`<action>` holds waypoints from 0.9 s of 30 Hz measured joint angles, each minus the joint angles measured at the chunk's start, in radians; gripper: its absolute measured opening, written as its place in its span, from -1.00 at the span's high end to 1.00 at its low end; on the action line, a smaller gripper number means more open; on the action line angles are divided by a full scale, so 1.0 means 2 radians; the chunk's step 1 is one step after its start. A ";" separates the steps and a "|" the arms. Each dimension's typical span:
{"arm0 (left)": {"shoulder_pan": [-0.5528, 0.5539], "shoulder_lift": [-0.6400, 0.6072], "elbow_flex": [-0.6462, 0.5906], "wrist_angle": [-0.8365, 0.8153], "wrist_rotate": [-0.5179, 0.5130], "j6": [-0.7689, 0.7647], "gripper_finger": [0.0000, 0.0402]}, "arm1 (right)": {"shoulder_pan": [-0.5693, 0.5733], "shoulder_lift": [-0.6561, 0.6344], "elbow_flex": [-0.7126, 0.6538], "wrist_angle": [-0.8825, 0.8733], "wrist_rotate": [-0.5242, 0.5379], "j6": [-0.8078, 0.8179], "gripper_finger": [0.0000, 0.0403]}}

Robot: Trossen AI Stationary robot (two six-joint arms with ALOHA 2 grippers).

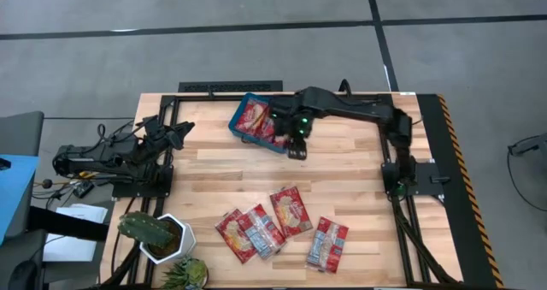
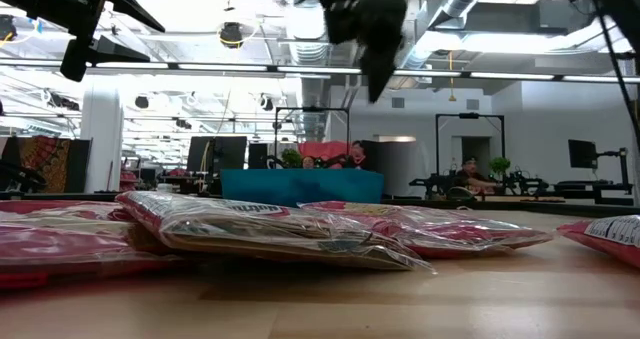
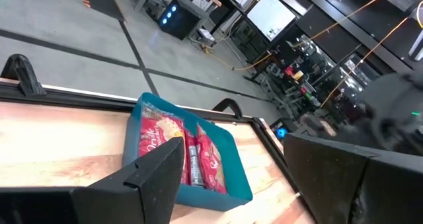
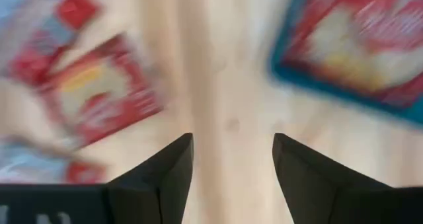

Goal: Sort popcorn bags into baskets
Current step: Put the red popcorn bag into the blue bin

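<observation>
A teal-blue basket [image 1: 256,123] sits near the table's far edge with red popcorn bags [image 1: 254,115] lying flat inside; it also shows in the left wrist view [image 3: 188,154]. Several more popcorn bags [image 1: 291,210] lie flat near the table's near edge, some overlapping. My right gripper [image 1: 297,150] hangs open above bare wood just on the near side of the basket [image 4: 344,45], holding nothing [image 4: 232,151]. My left gripper [image 1: 181,134] rests open at the table's left side, raised, its fingers [image 3: 231,178] pointing toward the basket.
A white pot with a cactus [image 1: 158,234] and a second plant [image 1: 188,273] stand at the near left corner. Black frame rails [image 1: 231,87] run along the far edge. Bare wood [image 1: 256,174] lies between the basket and the loose bags.
</observation>
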 joint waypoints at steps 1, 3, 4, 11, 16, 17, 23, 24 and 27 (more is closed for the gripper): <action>0.000 0.000 0.000 0.000 0.000 0.000 -0.24 | 0.009 -0.012 -0.008 -0.010 -0.006 0.018 -0.14; 0.000 0.000 0.000 0.000 0.000 -0.001 -0.24 | 0.034 -0.034 -0.028 -0.028 -0.005 0.054 -0.13; 0.000 0.000 0.000 0.001 0.000 -0.001 -0.24 | 0.049 -0.046 -0.041 -0.029 -0.006 0.078 -0.12; 0.000 0.000 0.000 0.001 0.002 -0.010 -0.24 | 0.174 -0.127 -0.166 0.003 -0.006 0.357 -0.10; 0.000 0.000 0.000 0.001 0.002 -0.020 -0.24 | 0.276 -0.153 -0.246 0.064 -0.006 0.610 -0.18; 0.000 0.000 0.000 0.001 0.002 -0.020 -0.24 | 0.294 -0.156 -0.258 0.083 -0.006 0.660 -0.20; 0.000 0.000 0.000 0.001 0.015 -0.032 -0.24 | 0.384 -0.157 -0.309 0.189 0.012 0.892 -0.26; 0.000 0.000 0.000 0.001 0.017 -0.032 -0.24 | 0.398 -0.156 -0.314 0.199 0.021 0.930 -0.27; 0.000 0.000 0.000 0.001 0.022 -0.036 -0.24 | 0.436 -0.154 -0.330 0.221 0.054 1.035 -0.27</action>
